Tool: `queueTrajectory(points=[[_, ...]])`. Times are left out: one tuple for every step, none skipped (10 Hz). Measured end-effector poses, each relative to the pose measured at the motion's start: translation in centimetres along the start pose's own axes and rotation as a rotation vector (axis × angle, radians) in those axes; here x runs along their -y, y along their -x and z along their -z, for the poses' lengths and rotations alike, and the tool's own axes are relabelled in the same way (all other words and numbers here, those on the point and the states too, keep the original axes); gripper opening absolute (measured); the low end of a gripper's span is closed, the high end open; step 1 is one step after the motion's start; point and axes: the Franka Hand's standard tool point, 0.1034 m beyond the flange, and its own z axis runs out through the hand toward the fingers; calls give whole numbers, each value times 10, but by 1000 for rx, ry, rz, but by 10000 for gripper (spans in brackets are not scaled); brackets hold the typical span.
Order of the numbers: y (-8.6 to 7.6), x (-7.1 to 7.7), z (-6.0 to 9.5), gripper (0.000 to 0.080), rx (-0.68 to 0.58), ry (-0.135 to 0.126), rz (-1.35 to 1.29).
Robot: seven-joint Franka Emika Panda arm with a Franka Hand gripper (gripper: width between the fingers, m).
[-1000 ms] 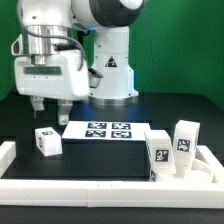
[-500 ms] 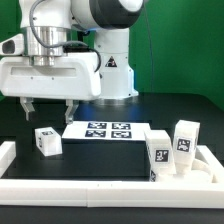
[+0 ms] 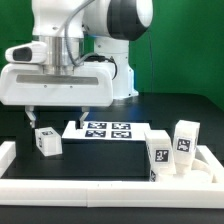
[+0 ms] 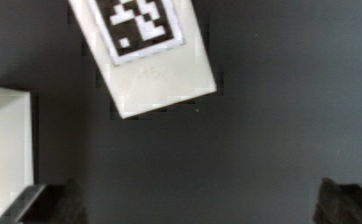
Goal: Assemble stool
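Observation:
One white tagged stool leg [image 3: 45, 141] lies on the black table at the exterior view's left. It also shows in the wrist view [image 4: 151, 50], lying flat with its tag up. My gripper [image 3: 57, 116] hangs just above and slightly behind it, open wide and empty. In the wrist view the gripper [image 4: 192, 205] shows only two dark fingertips [image 4: 36, 205] at the frame's corners, and the leg lies outside the gap between them. Two more legs [image 3: 158, 155] [image 3: 185, 145] stand upright at the exterior view's right. The round white seat shows partly behind them.
The marker board [image 3: 105, 130] lies flat behind the first leg. Long white frame rails [image 3: 80, 185] run along the front and both sides. A white edge [image 4: 4, 150] shows beside the leg in the wrist view. The robot base stands at the back.
The hand has turned broadside and shifted toward the exterior view's right. Its fingers have stayed wide apart. The legs have not moved.

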Motion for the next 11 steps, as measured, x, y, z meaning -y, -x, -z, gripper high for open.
queueTrajectory(points=[[2, -3, -1, 649, 6, 5, 68], [3, -1, -2, 649, 18, -1, 87], [3, 4, -3, 649, 44, -24, 74], [6, 12, -4, 649, 94, -66, -1], [6, 23, -7, 649, 202, -90, -71], [6, 28, -9, 649, 304, -107, -73], [2, 28, -11, 649, 380, -105, -63], [1, 30, -12, 649, 424, -121, -60], [4, 32, -12, 649, 484, -134, -62], [4, 31, -12, 649, 530, -143, -39], [5, 20, -10, 649, 600, -134, 19]])
